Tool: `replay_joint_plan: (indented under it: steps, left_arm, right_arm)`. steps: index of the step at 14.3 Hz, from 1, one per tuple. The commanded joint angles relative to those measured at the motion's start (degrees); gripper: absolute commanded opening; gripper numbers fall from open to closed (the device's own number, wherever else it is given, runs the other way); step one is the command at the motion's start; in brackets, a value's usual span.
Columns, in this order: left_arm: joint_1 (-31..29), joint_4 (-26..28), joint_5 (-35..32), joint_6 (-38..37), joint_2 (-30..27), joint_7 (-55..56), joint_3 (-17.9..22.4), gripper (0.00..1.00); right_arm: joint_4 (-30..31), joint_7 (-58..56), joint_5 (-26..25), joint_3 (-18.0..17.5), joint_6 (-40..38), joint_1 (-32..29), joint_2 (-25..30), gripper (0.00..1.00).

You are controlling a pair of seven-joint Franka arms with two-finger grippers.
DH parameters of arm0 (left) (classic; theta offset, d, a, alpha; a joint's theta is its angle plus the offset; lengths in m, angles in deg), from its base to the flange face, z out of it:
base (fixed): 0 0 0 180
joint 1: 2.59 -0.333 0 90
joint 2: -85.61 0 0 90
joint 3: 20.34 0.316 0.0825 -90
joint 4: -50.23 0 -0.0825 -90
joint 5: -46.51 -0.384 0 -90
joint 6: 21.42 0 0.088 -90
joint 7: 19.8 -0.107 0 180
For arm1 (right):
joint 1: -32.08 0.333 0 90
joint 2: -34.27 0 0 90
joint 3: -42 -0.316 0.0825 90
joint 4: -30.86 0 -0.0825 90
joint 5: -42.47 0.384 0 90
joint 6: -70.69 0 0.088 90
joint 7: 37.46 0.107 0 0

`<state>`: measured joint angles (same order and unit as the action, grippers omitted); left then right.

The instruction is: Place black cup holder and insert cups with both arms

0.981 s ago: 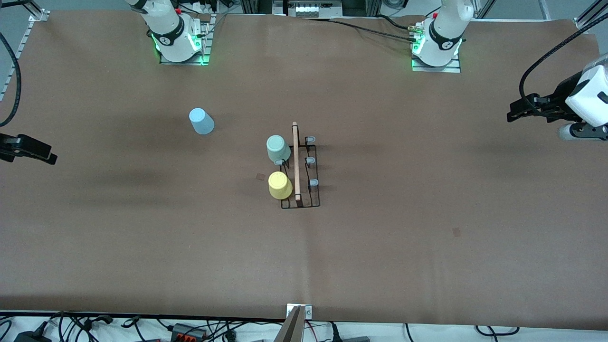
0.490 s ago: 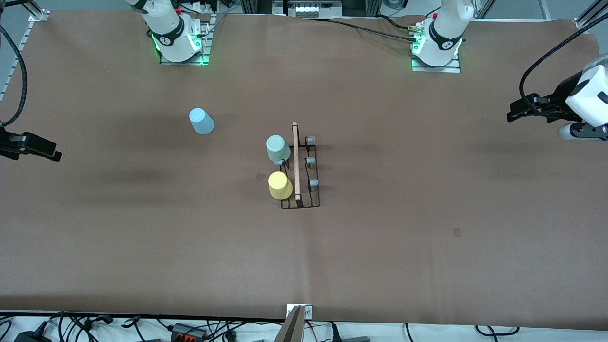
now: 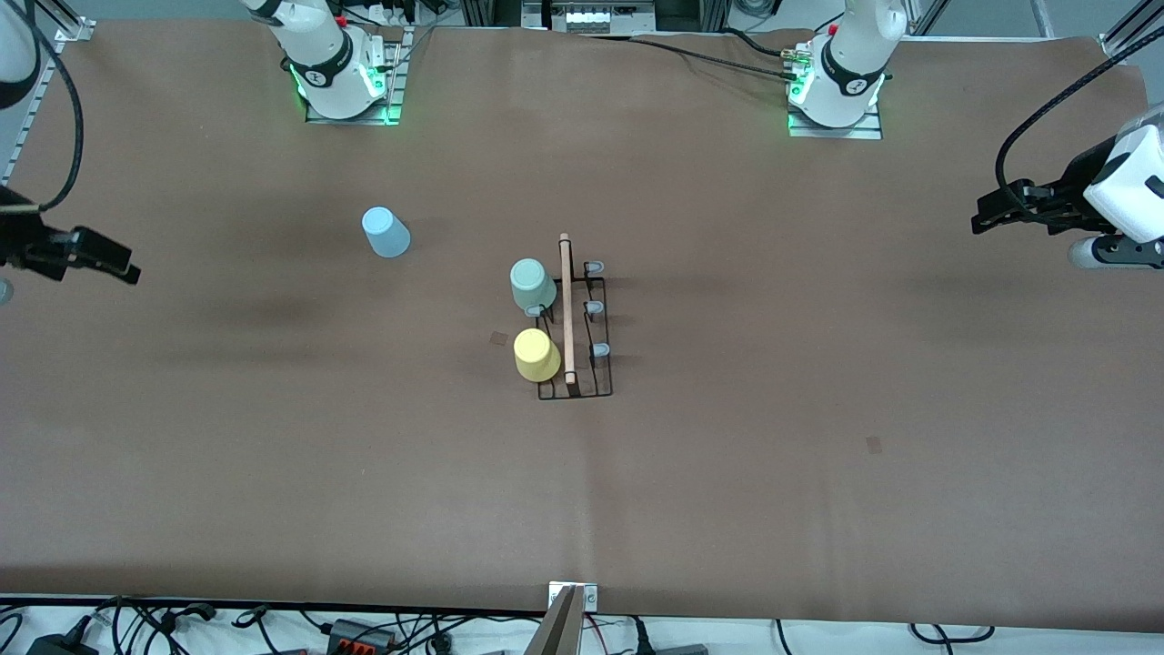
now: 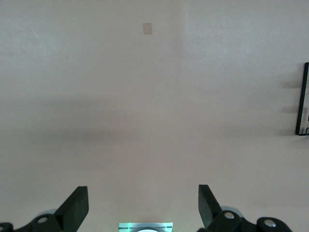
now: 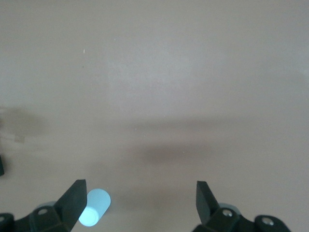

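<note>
The black cup holder (image 3: pixel 575 327) stands near the middle of the table (image 3: pixel 818 473), its wooden handle (image 3: pixel 566 309) running away from the front camera. The pale green cup (image 3: pixel 532 285) and the yellow cup (image 3: pixel 536 354) sit upside down on pegs along the side toward the right arm's end, the yellow one nearer the front camera. The three grey-blue pegs (image 3: pixel 594 309) on the side toward the left arm's end are bare. The light blue cup (image 3: pixel 386 232) is not yet racked; it rests on the table, well apart from the holder, toward the right arm's end and farther from the camera. The right gripper (image 3: pixel 114 266) hangs over that end of the table with its jaws spread and nothing between them. The step in hand appears to be fetching the blue cup. To do it well, the right arm should centre its fingers (image 5: pixel 72 203) on either side of the cup wall, close gently since thin plastic likely flexes, then lift clear before carrying it mouth-down over a bare peg. The left gripper (image 3: pixel 987 214) waits over its own end, jaws spread and empty.
</note>
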<state>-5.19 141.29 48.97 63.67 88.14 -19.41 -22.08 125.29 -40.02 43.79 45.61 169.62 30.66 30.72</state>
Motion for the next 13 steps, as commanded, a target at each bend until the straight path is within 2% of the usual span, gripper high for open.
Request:
replay_joint_plan:
  steps: [1, 5, 13]
  left_arm:
    - [-0.2, -0.1, -0.6, -0.8, -0.8, -0.6, 0.0, 1.0]
    - [-0.3, -0.1, -0.6, -0.8, -0.7, -0.6, 0.0, 1.0]
    - [-0.3, -0.1, -0.6, -0.8, -0.7, -0.6, 0.0, 1.0]
  right_arm:
    - [2.9, -0.2, -0.2, -0.7, -0.4, 0.3, 3.0, 1.0]
    - [1.7, -0.8, -0.2, -0.7, -3.6, 0.2, 3.0, 1.0]
    - [1.7, -0.7, -0.3, -0.7, -2.5, 0.3, 3.1, 1.0]
